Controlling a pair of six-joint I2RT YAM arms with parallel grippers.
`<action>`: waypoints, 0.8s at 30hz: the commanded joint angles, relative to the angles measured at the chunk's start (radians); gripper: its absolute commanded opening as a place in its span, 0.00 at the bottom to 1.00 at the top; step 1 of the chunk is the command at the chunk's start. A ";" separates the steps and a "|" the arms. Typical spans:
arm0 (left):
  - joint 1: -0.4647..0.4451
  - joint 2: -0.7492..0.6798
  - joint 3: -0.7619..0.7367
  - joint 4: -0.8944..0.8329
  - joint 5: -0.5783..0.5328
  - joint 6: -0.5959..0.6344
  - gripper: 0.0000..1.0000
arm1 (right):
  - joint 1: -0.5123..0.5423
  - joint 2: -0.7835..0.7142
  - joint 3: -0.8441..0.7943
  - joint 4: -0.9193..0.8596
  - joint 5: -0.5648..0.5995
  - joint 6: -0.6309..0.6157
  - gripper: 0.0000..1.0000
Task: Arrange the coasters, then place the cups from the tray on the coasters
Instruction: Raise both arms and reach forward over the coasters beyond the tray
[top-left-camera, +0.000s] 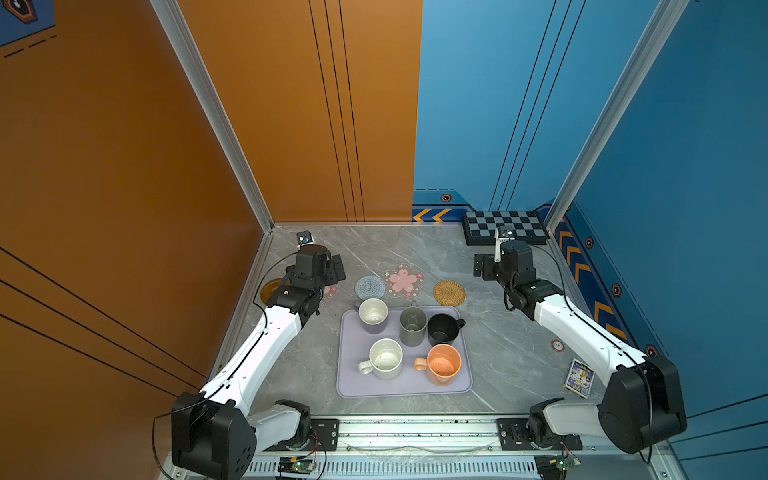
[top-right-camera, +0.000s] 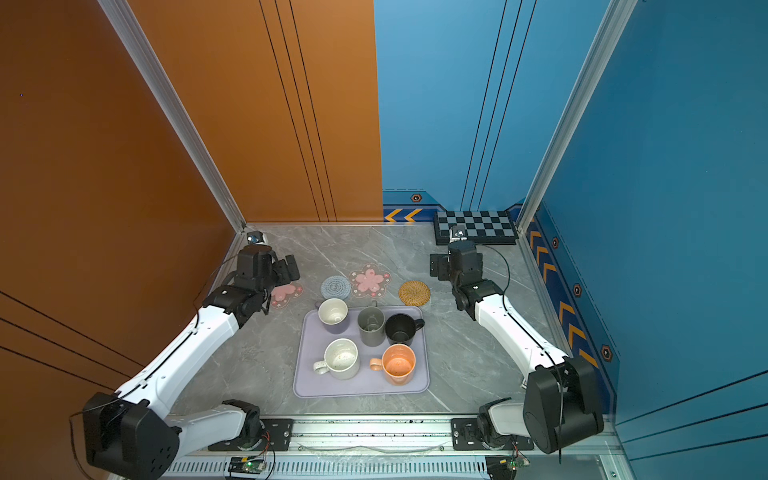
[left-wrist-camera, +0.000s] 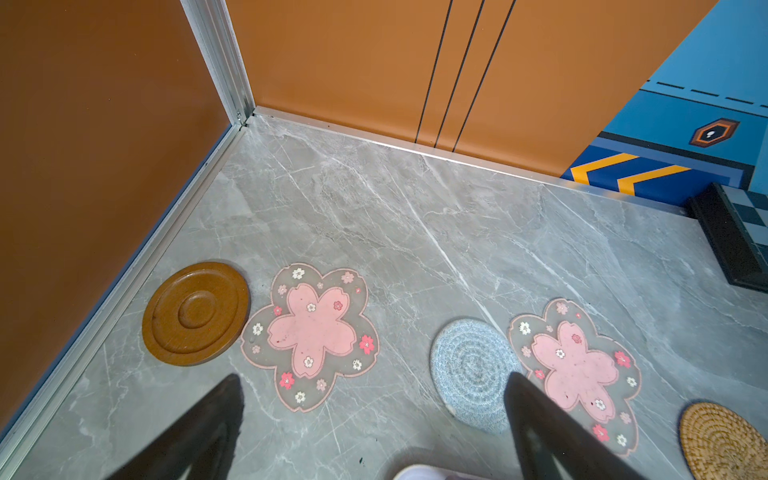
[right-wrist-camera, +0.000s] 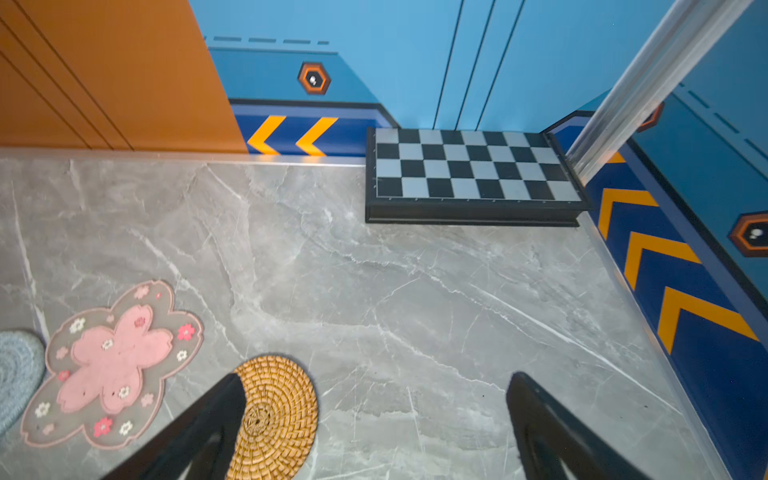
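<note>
The lavender tray (top-left-camera: 405, 390) holds five cups: lavender (top-left-camera: 373, 316), tall grey (top-left-camera: 413, 326), black (top-left-camera: 443, 328), white speckled (top-left-camera: 386, 359) and orange (top-left-camera: 444, 365). Behind it the coasters lie in a row: wooden disc (left-wrist-camera: 196, 313), pink flower (left-wrist-camera: 311, 334), grey-blue woven (top-left-camera: 370, 287), second pink flower (top-left-camera: 402, 280), rattan (top-left-camera: 449, 292). My left gripper (left-wrist-camera: 374, 378) hovers open above the left coasters, and its arm partly hides the disc in both top views. My right gripper (right-wrist-camera: 377, 377) hovers open and empty beside the rattan coaster (right-wrist-camera: 274, 415).
A black checkered board (top-left-camera: 505, 226) sits in the back right corner. A small card box (top-left-camera: 578, 378) lies near the right arm's base. Walls close the table on the left, back and right.
</note>
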 joint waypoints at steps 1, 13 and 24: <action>-0.005 0.023 0.067 -0.070 -0.019 -0.063 0.98 | 0.047 0.050 0.039 -0.058 -0.006 -0.048 0.99; -0.031 0.082 0.095 -0.125 -0.043 -0.078 0.98 | 0.077 0.244 0.146 -0.141 -0.059 0.000 0.91; -0.048 0.167 0.156 -0.161 -0.079 -0.073 0.98 | 0.100 0.358 0.155 -0.133 -0.082 0.076 0.72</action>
